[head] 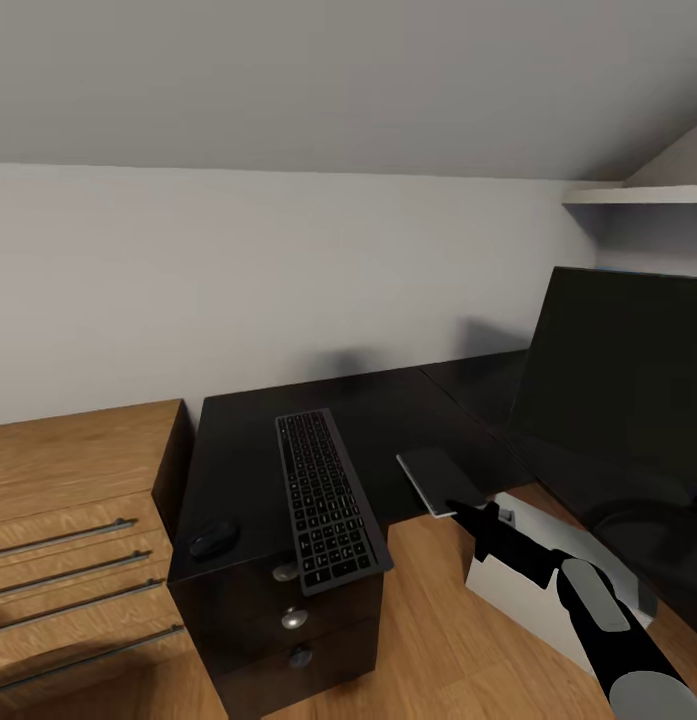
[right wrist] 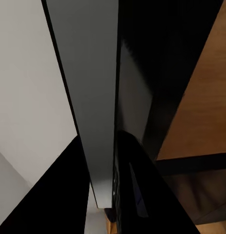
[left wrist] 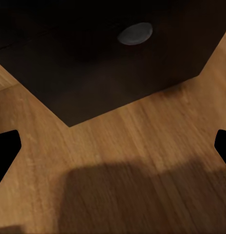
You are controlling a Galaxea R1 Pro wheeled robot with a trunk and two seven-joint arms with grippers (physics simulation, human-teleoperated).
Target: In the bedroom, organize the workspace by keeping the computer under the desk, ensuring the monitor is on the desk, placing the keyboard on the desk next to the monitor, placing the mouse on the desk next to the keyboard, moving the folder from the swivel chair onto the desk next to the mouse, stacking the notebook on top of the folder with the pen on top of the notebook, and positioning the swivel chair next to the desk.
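Black desk under sloped ceiling, wood floor; keyboard overhangs near edge, mouse left. R gripper clamps grey notebook; L gripper wide open, empty.

light: soft, even — shadows: faint on wall | wrist views: dim, blurry

You're facing a plain pale grey wall at the far side, under a sloped grey ceiling that drops toward it. At the upper right a white shelf juts from the wall. On the left stands a low wooden drawer unit with long thin dark bar handles. The floor near you is warm wood planking, with soft shadows lying across it; the light is even and dim
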